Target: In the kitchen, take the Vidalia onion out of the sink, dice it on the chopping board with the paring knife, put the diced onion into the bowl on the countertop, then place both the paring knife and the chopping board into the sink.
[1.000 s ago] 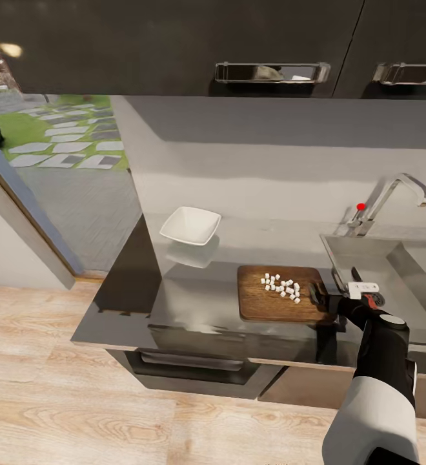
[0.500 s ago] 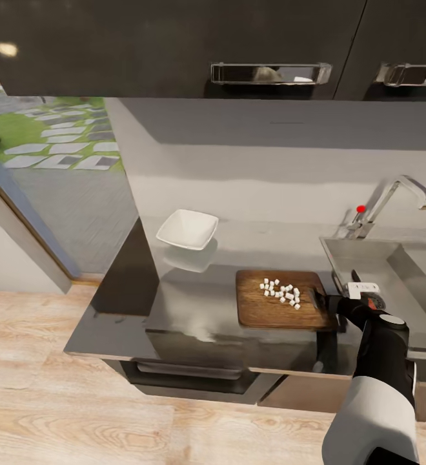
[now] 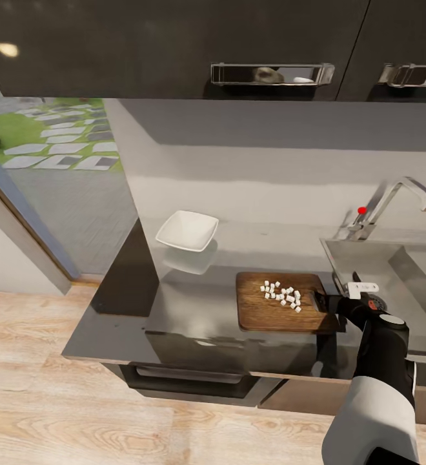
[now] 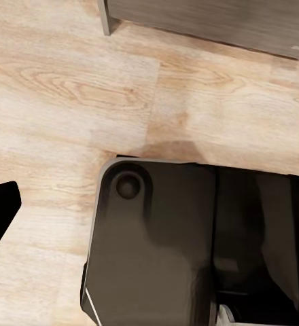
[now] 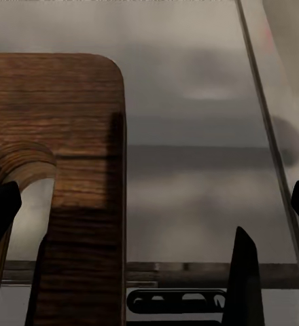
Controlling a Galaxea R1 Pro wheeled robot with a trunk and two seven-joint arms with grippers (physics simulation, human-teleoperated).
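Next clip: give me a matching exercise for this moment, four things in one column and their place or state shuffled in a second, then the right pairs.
Things:
1. diced onion
2. bowl
3. right gripper
4. tap

Places or states:
A. empty, on the countertop, apart from the chopping board
B. at the board's short end nearest the sink
C. behind the sink, with a red dot
D. a cluster of white cubes on the board

Pairs: 1-D, 2-A, 3-B, 4-C

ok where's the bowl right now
In the head view the bowl sits on the countertop, left of and behind the board, near the back wall.
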